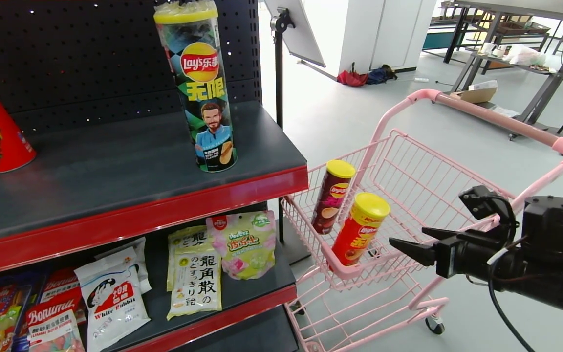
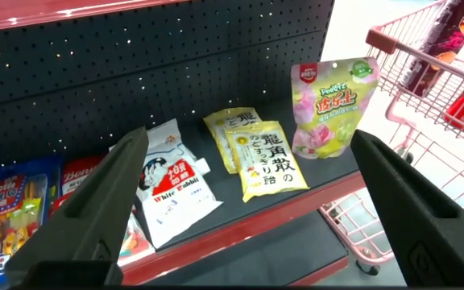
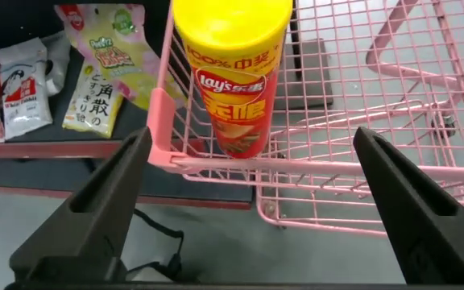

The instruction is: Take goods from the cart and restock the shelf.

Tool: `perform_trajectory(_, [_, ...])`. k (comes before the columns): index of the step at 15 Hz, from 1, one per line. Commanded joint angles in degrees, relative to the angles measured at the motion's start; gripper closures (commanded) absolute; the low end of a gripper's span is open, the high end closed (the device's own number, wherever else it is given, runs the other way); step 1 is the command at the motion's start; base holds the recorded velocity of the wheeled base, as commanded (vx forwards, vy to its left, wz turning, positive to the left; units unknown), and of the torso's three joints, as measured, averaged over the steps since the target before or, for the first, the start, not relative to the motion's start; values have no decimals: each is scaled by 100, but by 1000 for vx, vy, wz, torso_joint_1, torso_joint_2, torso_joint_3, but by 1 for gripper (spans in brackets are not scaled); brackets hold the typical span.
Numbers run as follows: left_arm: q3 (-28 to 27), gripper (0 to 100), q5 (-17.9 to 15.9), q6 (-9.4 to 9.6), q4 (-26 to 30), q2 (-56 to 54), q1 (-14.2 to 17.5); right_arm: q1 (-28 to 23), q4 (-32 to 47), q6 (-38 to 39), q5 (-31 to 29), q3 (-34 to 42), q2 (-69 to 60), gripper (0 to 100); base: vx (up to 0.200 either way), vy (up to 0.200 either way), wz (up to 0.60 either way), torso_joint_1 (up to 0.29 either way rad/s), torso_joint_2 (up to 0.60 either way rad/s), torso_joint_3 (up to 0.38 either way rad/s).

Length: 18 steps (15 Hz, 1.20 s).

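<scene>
Your right gripper [image 1: 407,235] holds its fingers wide. Centre them round the red chip can [image 1: 359,230], clear of the cart [image 3: 312,167] rim, then close.

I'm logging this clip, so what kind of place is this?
Probably a mock shop inside a lab or workshop: a shelf stocked with snacks, a pink shopping cart holding chip cans, and work tables behind.

Tall can [image 1: 202,93] on shelf [image 1: 115,166], cart [image 1: 496,119] to its right
</scene>
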Motion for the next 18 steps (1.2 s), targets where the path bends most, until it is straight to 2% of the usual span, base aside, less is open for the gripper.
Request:
perform_trajectory(1, [0, 0, 1, 8, 0, 5, 1, 111, -200, 15, 14, -76, 655, 0, 0, 0, 0, 0, 0, 0])
perform_trajectory(4, [0, 0, 1, 34, 0, 5, 1, 445, -350, 454, 5, -524, 918, 0, 0, 0, 0, 0, 0, 0])
perform_trajectory(7, [0, 0, 1, 175, -9, 5, 1, 525, -358, 490, 5, -806, 1217, 0, 0, 0, 0, 0, 0, 0])
perform_trajectory(13, [0, 0, 10, 122, 0, 5, 1, 516, -842, 446, -188, -1359, 2017, 0, 0, 0, 0, 0, 0, 0])
perform_trajectory(18, [-9, 0, 19, 60, 0, 5, 1, 525, -877, 446, -197, -1702, 2386, 0, 0, 0, 0, 0, 0, 0])
